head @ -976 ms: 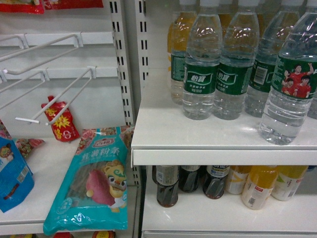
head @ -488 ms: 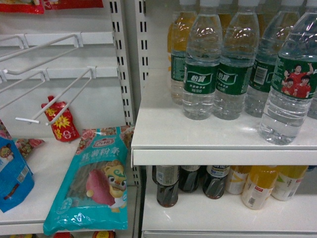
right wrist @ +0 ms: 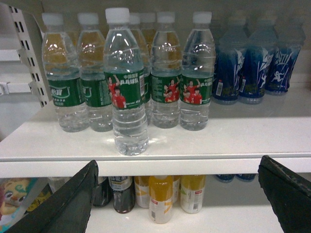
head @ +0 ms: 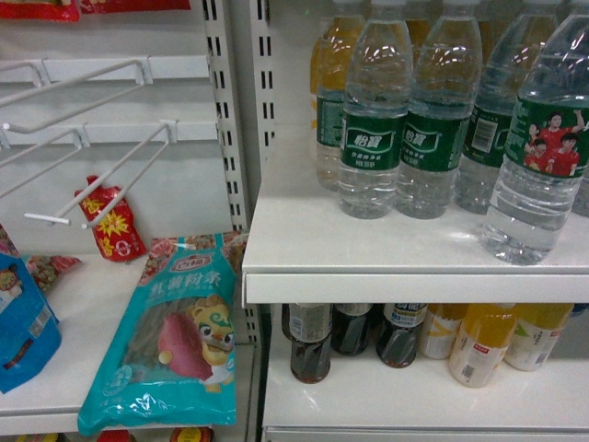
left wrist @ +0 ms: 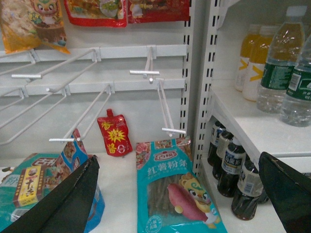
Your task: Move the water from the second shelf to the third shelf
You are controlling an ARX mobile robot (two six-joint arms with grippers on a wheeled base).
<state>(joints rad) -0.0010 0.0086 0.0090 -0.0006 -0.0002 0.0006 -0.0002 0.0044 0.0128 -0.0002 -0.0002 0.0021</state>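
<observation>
The water point(right wrist: 126, 82) stands upright near the front edge of the white shelf point(right wrist: 194, 145), ahead of the row of like green-labelled bottles point(right wrist: 167, 73) behind it and apart from them. In the head view the same water point(head: 543, 147) is at the far right of that shelf, nearest the lip, its red-shirted players facing out.

The right gripper point(right wrist: 177, 194) is spread wide: its two dark fingers point(right wrist: 68, 204) rise from the bottom corners of the wrist view, below the shelf's front edge. The water sits above and between them, left of the midline, closer to the left finger; nothing touches it.

To the right of the green-labelled row stand blue-labelled bottles point(right wrist: 252, 68). On the shelf below are dark bottles point(right wrist: 121, 194) and orange drinks point(right wrist: 163, 196).

The left gripper point(left wrist: 180, 194) is likewise wide open, its fingers point(left wrist: 63, 204) low in its own view, facing the next bay to the left: bare wire hooks point(left wrist: 165, 102), a red pouch point(left wrist: 114, 138) against the back panel, and a teal snack bag point(left wrist: 175, 189) lying flat. The water is well apart from this gripper, on the bay to its right.

Neither gripper shows in the head view.
</observation>
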